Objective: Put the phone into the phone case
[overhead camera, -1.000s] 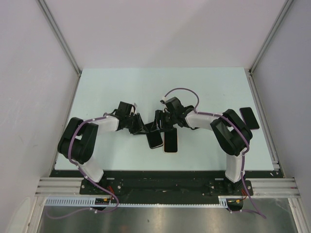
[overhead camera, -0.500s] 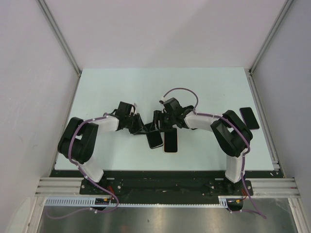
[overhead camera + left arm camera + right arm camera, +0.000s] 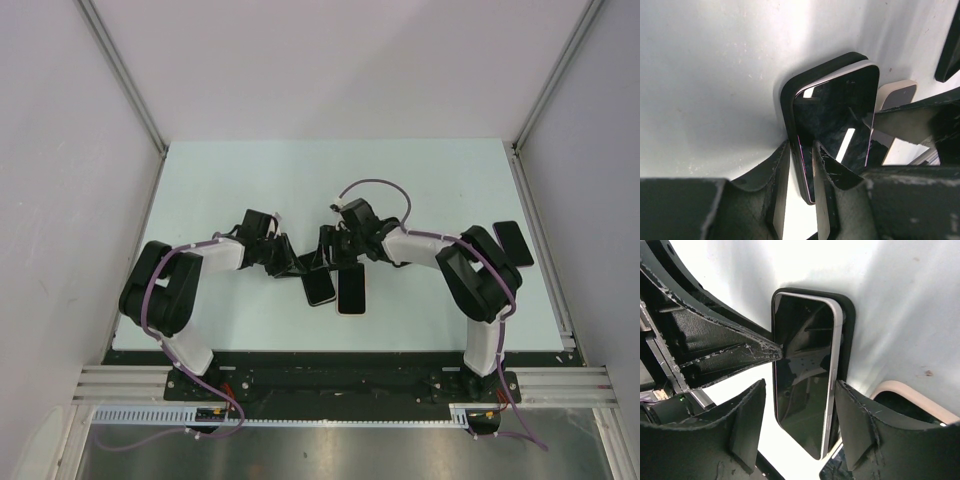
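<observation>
Left wrist view: the left gripper [image 3: 800, 148] is pinched on the phone case [image 3: 789, 92] wall, one jaw outside the rim, the other on the phone [image 3: 836, 112] glass, likely anchoring it. The phone sits tilted, partly seated, between the right gripper [image 3: 800, 385] jaws; clamped or loose, I cannot tell

Left arm [image 3: 195, 262] and right arm [image 3: 425, 245] angled inward; left gripper [image 3: 799, 150] narrowly parted, perhaps pinching; right gripper [image 3: 799, 387] spread wide.
</observation>
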`<state>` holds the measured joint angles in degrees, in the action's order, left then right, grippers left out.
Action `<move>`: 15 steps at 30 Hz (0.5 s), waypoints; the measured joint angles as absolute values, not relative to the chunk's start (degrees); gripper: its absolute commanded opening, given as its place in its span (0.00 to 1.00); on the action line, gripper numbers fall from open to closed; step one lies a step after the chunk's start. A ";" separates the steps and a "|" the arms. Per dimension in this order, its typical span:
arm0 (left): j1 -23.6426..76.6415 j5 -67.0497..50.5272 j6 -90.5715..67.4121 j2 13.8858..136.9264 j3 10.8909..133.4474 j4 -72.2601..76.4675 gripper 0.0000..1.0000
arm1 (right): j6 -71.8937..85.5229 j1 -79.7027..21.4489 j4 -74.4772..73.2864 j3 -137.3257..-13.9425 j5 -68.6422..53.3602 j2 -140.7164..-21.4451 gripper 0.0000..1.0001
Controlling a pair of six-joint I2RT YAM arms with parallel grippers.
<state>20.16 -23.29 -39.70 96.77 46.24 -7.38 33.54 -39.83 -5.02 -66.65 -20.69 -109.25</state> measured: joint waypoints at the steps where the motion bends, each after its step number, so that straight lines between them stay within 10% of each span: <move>1: 20.16 -23.29 -39.70 96.77 46.24 -7.38 0.30 | 33.43 -39.31 -5.13 -66.65 -21.21 -109.25 0.62; 15: 20.16 -23.33 -40.12 97.01 46.52 -7.64 0.31 | 31.66 -35.64 -5.65 -66.54 -20.60 -109.23 0.66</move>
